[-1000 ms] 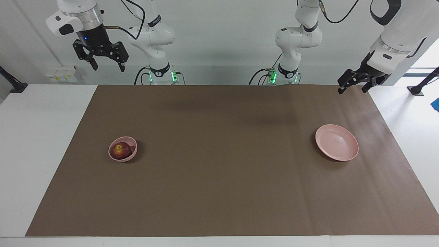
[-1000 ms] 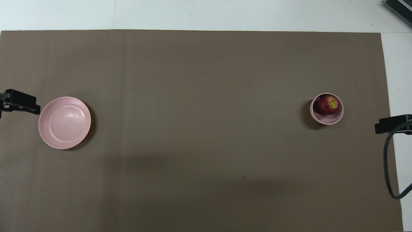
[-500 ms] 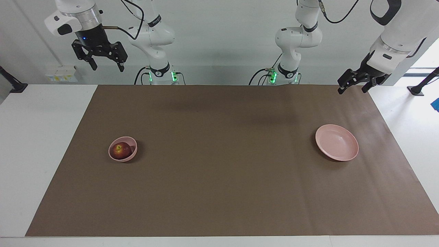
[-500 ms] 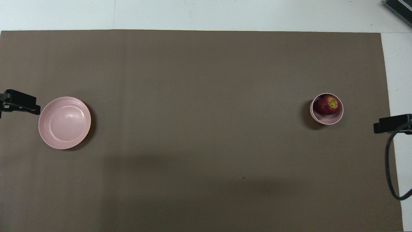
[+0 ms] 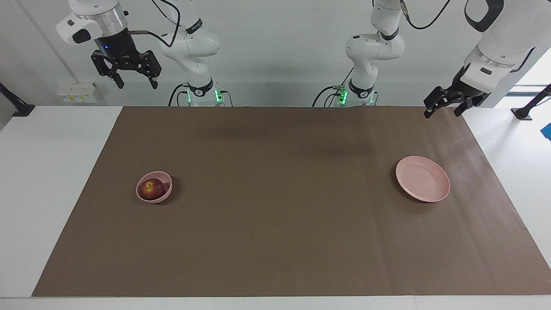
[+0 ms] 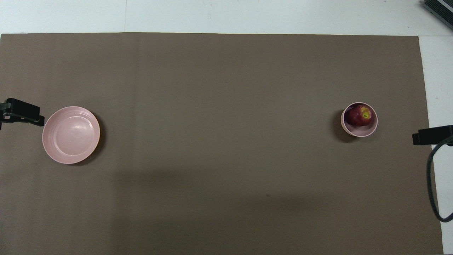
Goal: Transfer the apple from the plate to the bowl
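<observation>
My small round dark red apple (image 5: 151, 189) with its yellow patch sits inside the small deep pale pink bowl (image 5: 165, 193), which stands on the big brown paper mat (image 5: 275, 224) toward the right arm's end of the table. The wide flat pale pink plate (image 5: 423, 178) lies toward the left arm's end of the mat, well apart from the bowl, with nothing on it. Nothing stands between the two dishes, just bare brown mat. My right gripper (image 5: 134, 81) hangs high in the air over the mat's corner by my right arm's base, its two black fingers spread wide and holding nothing. My left gripper (image 5: 443, 108) hangs over the mat's other corner next to my bases, and its fingers are spread wide too, holding nothing. I can read no words anywhere.
</observation>
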